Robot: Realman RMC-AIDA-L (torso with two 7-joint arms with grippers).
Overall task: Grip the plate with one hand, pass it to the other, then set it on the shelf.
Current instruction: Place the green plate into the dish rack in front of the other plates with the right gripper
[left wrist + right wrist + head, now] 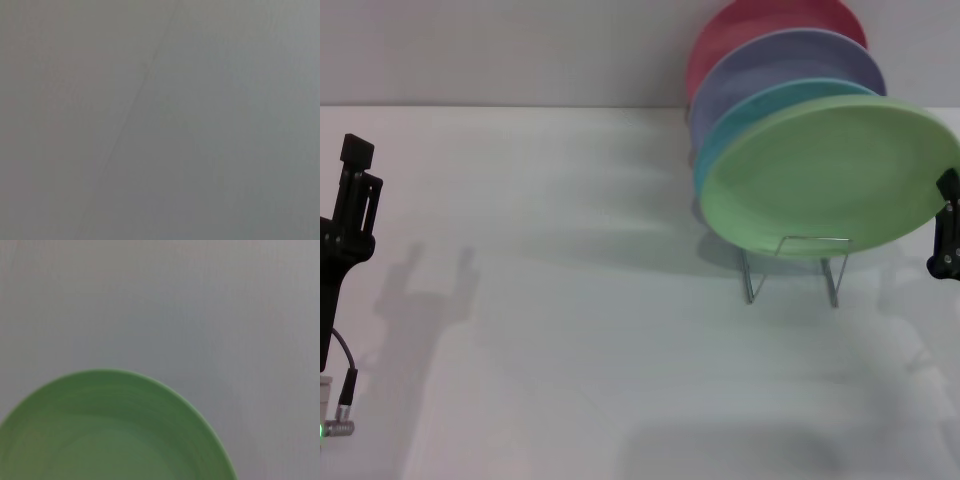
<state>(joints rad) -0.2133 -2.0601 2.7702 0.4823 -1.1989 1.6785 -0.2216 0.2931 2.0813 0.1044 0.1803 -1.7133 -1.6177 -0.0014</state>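
**Green plate at the front of the rack, right hand at its rim**

Head view: the green plate [825,178] was held tilted at the front of the row, over the wire rack [795,265], its face turned toward the camera. Its lower rim was behind the front loop of the rack. Whether the plate's weight rested fully on the wires could not be told from this view.

Behind it, in order toward the back: a teal plate [740,120], a lilac plate [780,65] and a red plate [760,25], all leaning the same way and overlapping one another. The rack's two front legs stood on the white worktop [570,350].

Right hand [947,230]: only a black part showed at the right edge of the head view, right at the green plate's right-hand rim. Could not tell whether its fingers were spread, pressed together or pinching the rim. The right wrist view showed the green plate [110,435] close up, its rim curving against a pale background.

Left hand [353,195]: raised at the far left edge of the head view, well apart from the rack and plates, above the worktop. It held nothing; its fingers were spread. The left wrist view showed only a plain grey surface.
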